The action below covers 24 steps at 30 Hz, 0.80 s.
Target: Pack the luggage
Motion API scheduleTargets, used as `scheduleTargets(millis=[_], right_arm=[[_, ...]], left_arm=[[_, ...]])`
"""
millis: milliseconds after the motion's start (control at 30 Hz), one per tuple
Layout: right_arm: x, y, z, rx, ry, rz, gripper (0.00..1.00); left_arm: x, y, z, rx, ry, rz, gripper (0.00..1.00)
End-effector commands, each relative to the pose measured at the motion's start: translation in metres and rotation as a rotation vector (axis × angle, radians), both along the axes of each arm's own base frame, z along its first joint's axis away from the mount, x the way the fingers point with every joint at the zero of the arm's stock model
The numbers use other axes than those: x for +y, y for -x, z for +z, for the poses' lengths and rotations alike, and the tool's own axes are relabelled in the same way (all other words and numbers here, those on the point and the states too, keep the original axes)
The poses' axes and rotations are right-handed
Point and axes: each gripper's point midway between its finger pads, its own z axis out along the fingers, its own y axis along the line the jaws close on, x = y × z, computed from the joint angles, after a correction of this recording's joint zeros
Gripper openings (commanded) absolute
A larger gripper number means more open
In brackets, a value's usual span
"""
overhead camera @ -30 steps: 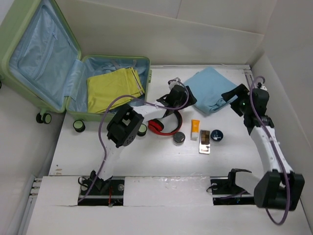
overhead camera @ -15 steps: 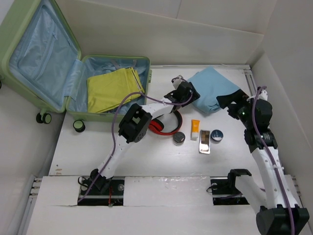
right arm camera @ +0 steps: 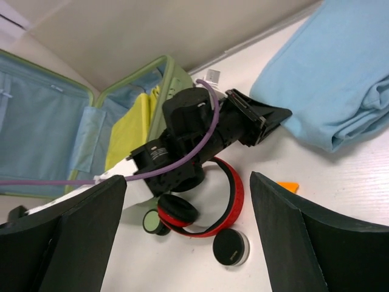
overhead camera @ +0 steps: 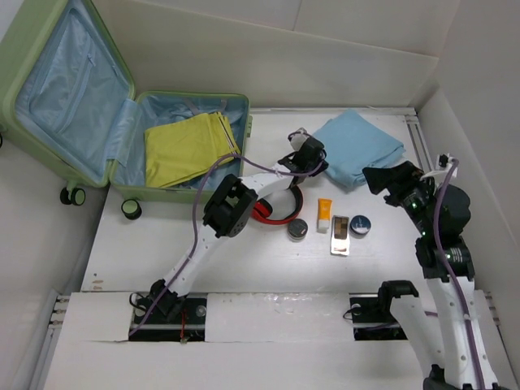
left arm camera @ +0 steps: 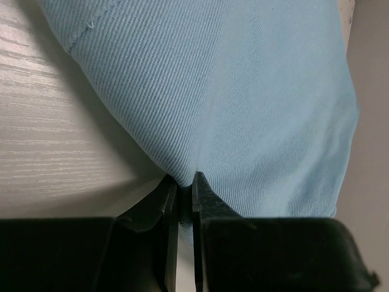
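The pale green luggage [overhead camera: 49, 89] lies open at the far left, and a folded yellow cloth [overhead camera: 191, 146] lies in its right half. A folded light blue cloth [overhead camera: 357, 146] rests on the table at the back. My left gripper [overhead camera: 313, 160] is at that cloth's left edge. In the left wrist view, the left gripper [left arm camera: 182, 182] is shut on a fold of the blue cloth [left arm camera: 243, 91]. My right gripper [overhead camera: 398, 180] hangs open and empty above the table, right of the cloth. In the right wrist view, the right gripper [right arm camera: 187, 179] looks towards the left arm.
Red headphones [overhead camera: 272, 210] lie under the left arm near the luggage's caster wheel [overhead camera: 131, 209]. A black round tin [overhead camera: 297, 230], an orange tube [overhead camera: 324, 215], a brown flat case [overhead camera: 340, 234] and a dark round tin [overhead camera: 360, 225] lie mid-table. White walls enclose the table.
My left gripper reached to the blue cloth's edge and closed on it. My right arm pulled back from the cloth, towards the near right, still open.
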Motion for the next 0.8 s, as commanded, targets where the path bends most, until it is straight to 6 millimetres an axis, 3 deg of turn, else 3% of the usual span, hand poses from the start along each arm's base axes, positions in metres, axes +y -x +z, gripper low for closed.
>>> scheduleTargets(millis=[0,100,200,233,333,367,433,467,500,567,600,633,667,700,733,767], right_arm=[[0.004,0.021,0.035,-0.107,0.019,0.028,0.89],[0.004,0.025,0.036,-0.110,0.019,0.028,0.89],[0.006,0.026,0.033,-0.109,0.018,0.039,0.89],[0.006,0.025,0.030,-0.107,0.018,0.039,0.89],[0.005,0.022,0.024,-0.091,0.027,0.040,0.89],[0.005,0.021,0.018,-0.079,0.028,0.040,0.89],[0.004,0.020,0.018,-0.081,0.037,0.031,0.89],[0.004,0.020,0.016,-0.071,0.037,0.031,0.89],[0.002,0.020,0.015,-0.073,0.047,0.023,0.89],[0.000,0.019,0.013,-0.063,0.048,0.014,0.89],[0.000,0.020,0.010,-0.056,0.058,0.015,0.89],[0.000,0.020,0.010,-0.055,0.058,0.015,0.89],[0.000,0.020,0.010,-0.055,0.058,0.015,0.89],[0.000,0.020,0.010,-0.055,0.058,0.015,0.89],[-0.002,0.019,0.007,-0.047,0.070,0.007,0.89],[-0.002,0.019,0.003,-0.037,0.070,0.007,0.89]], left_arm=[[0.003,-0.013,0.006,-0.026,-0.001,-0.002,0.00],[0.000,-0.019,0.028,-0.085,-0.006,-0.028,0.00],[-0.003,-0.031,0.069,-0.185,0.010,-0.056,0.00],[-0.008,-0.033,0.097,-0.234,0.035,-0.074,0.00],[0.004,-0.046,0.149,-0.334,0.037,-0.110,0.00],[0.016,-0.055,0.186,-0.391,0.075,-0.111,0.00],[0.036,-0.064,0.220,-0.447,0.079,-0.111,0.00],[0.047,-0.070,0.242,-0.506,0.063,-0.116,0.00],[0.074,-0.076,0.266,-0.531,0.044,-0.099,0.00],[0.105,-0.082,0.295,-0.582,0.021,-0.086,0.00],[0.138,-0.085,0.316,-0.603,0.009,-0.068,0.00],[0.159,-0.089,0.323,-0.619,-0.019,-0.047,0.00],[0.198,-0.090,0.334,-0.627,-0.045,-0.020,0.00],[0.198,-0.091,0.312,-0.586,-0.063,-0.026,0.00],[0.239,-0.091,0.339,-0.623,-0.058,0.017,0.00],[0.260,-0.090,0.340,-0.622,-0.063,0.037,0.00]])
